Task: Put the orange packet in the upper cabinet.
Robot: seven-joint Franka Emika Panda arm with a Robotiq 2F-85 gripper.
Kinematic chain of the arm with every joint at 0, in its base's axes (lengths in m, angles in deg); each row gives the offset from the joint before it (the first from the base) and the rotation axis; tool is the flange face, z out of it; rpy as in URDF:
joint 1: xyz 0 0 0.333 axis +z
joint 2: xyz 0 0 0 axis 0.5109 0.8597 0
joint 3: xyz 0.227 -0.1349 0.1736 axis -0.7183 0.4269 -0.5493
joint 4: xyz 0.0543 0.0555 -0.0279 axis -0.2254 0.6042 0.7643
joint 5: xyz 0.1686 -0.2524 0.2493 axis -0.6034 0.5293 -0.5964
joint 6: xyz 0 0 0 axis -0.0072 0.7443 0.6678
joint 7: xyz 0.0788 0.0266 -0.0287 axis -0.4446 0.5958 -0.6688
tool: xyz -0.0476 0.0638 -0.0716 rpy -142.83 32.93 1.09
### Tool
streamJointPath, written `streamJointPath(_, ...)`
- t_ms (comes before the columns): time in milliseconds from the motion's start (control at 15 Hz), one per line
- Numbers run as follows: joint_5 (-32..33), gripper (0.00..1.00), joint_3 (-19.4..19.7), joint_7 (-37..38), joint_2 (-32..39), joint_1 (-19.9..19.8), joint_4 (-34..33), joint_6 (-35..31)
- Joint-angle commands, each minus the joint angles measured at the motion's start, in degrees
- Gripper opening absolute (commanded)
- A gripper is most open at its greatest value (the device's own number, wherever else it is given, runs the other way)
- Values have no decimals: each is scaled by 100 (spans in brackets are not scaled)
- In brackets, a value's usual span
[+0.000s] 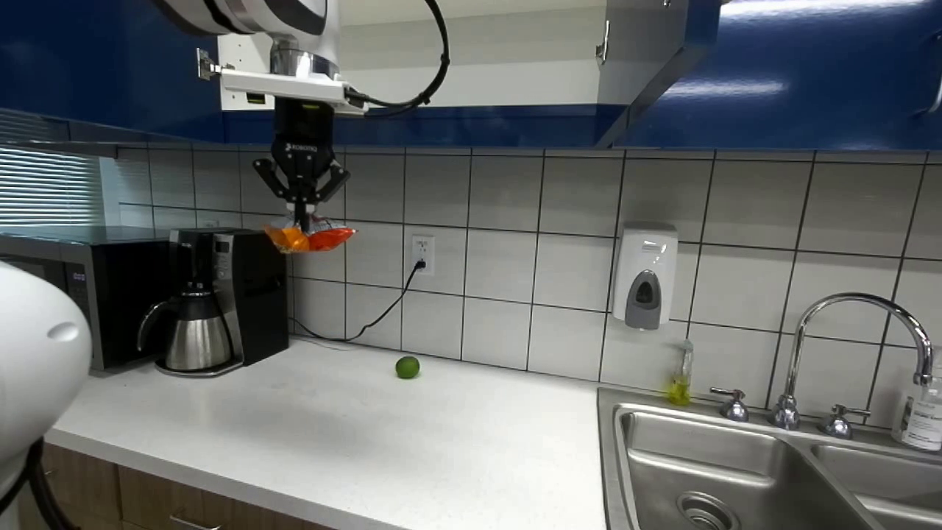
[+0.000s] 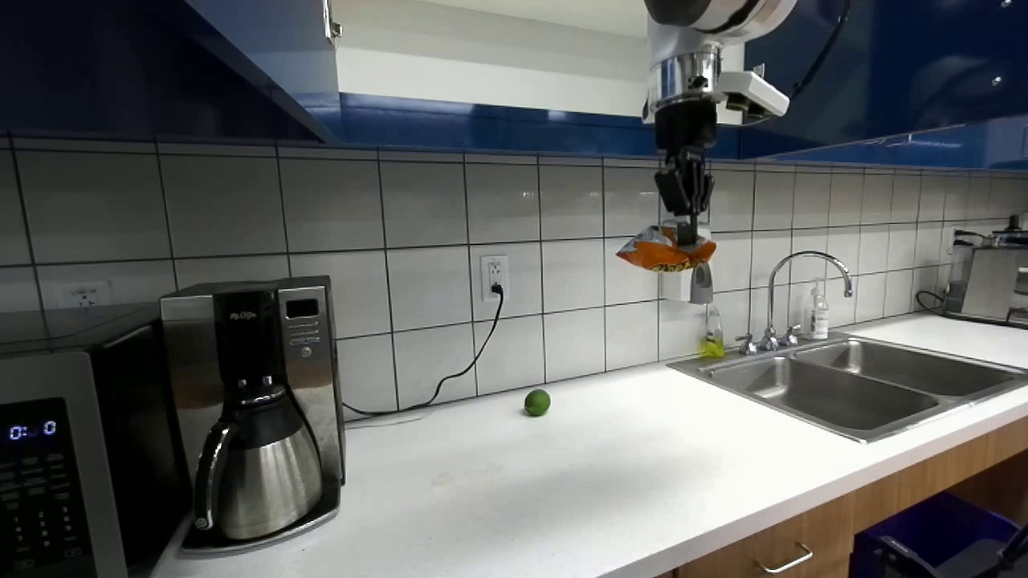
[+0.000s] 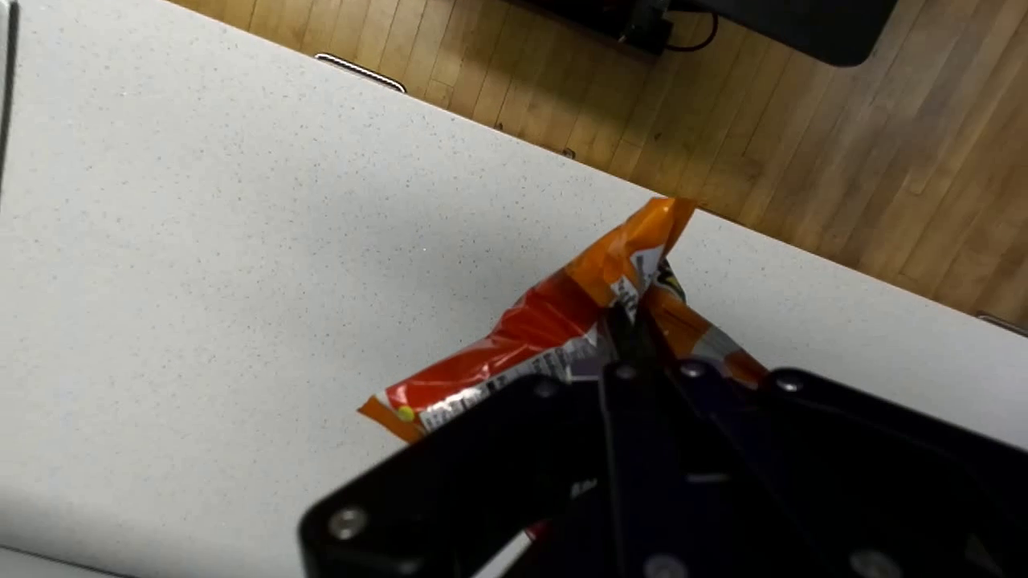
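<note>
Table (image 2: 482,482) would take the drop if the pinch slips; pale, flat, speckled. Upper cabinet (image 1: 471,77) open: entering too low could hit its blue lower edge (image 1: 478,126); glossy outside, white within. Claw (image 1: 302,218), black, hinged, narrowed on the packet (image 1: 322,239), holding it mid-air over the table, below the cabinet. Packet crinkled, orange-red, slick-looking film, apt to slide; loose ends might snag that edge. Lime (image 2: 536,402) round, well apart.
</note>
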Motion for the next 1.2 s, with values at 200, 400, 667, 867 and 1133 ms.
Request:
streamJointPath(200, 203, 0, -71, 252, 18, 175, -1146, 837)
streamJointPath(400, 243, 0, -93, 299, 108, 176, -1667, 1031)
streamJointPath(667, 351, 0, -154, 340, 233, 179, -2342, 1267)
streamJointPath(867, 461, 0, -201, 331, 387, 180, -2816, 1412)
streamJointPath(1133, 627, 0, -238, 278, 737, 170, -3529, 1500)
